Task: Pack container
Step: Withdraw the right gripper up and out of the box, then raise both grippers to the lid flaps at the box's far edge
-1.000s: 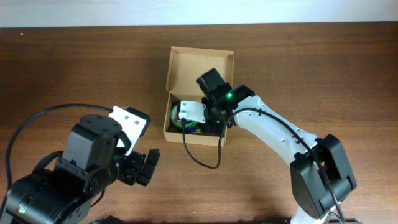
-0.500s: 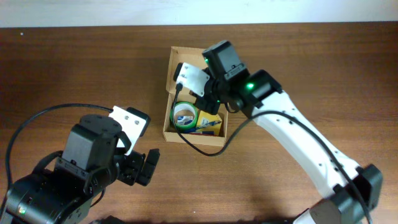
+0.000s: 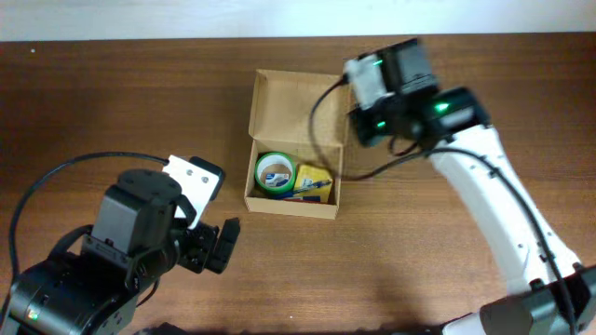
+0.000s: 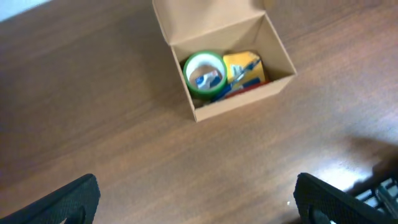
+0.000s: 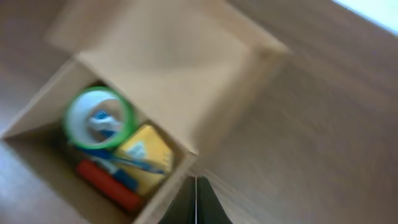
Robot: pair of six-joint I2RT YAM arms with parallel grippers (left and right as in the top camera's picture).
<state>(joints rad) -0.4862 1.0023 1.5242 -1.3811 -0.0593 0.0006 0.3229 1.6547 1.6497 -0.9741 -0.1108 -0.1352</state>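
The container (image 3: 291, 205) is a tan cardboard box with its flap lid (image 3: 300, 100) open toward the back. Inside lie a green tape roll (image 3: 275, 174) and a yellow packet (image 3: 314, 180). The left wrist view shows the container (image 4: 239, 102) and the tape roll (image 4: 204, 71) from above. My right gripper (image 3: 363, 126) hangs shut and empty above the table just off the container's right wall (image 5: 208, 121), fingers pressed together (image 5: 196, 205). My left gripper (image 3: 219, 244) stands wide open at the front left, well clear of the container, with only table between its fingers (image 4: 68, 199).
A red and blue item (image 5: 109, 186) lies beside the yellow packet (image 5: 146, 155) in the container. The left arm's cable (image 3: 56, 177) loops over the table at the left. Bare wood lies in front of the container.
My right gripper has risen out of the container and swung back to the right, now shut. The tape roll and packet stay inside. The left arm has not moved.
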